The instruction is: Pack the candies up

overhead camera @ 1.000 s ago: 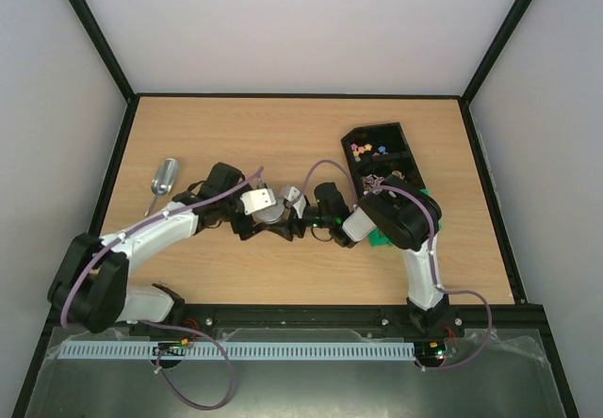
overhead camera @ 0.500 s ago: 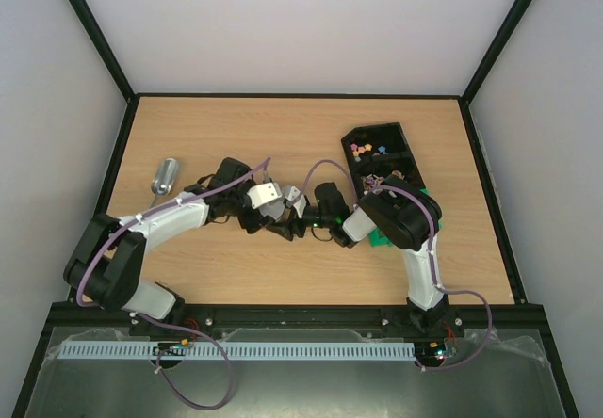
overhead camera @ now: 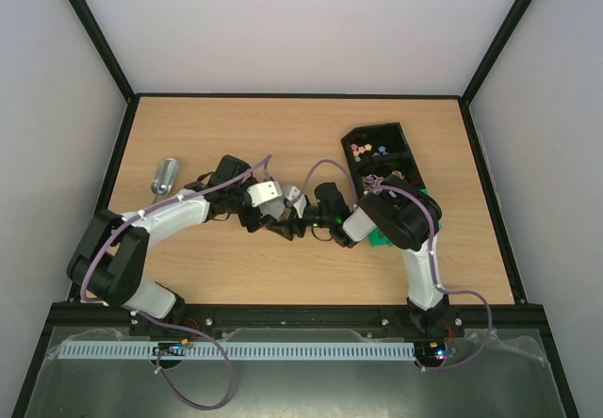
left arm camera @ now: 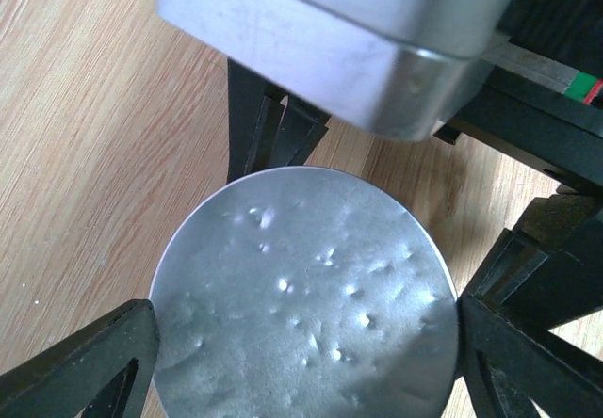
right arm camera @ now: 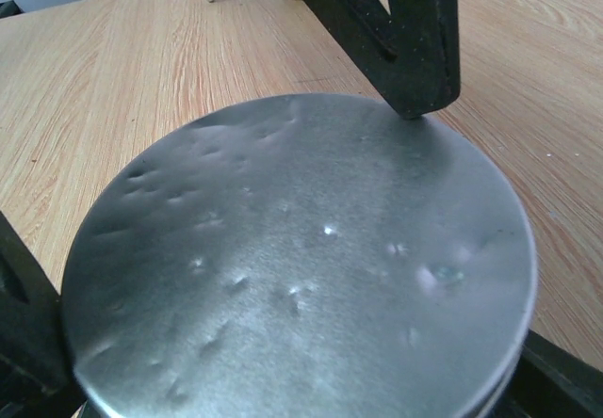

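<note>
A round dented metal tin with its lid on [left arm camera: 311,277] sits on the wooden table at the centre, between both arms, and shows mostly hidden in the top view [overhead camera: 280,213]. My left gripper [left arm camera: 303,338] is shut on its sides, one finger [left arm camera: 94,366] on each edge. My right gripper [right arm camera: 292,352] grips the same tin [right arm camera: 301,230] from the opposite side. The candies [overhead camera: 363,145], tiny bright mixed-colour pieces, lie in a black tray [overhead camera: 403,145] at the back right. No candy shows in the wrist views.
A metal scoop [overhead camera: 165,177] lies on the table at the left. A green object [overhead camera: 381,238] lies partly under the right arm. The right wrist's silver camera housing [left arm camera: 358,32] hangs just above the tin. Black frame rails border the table.
The left arm swung its elbow forward and its wrist moved slightly right over the tin, covering it in the top view. The right arm has not moved.
</note>
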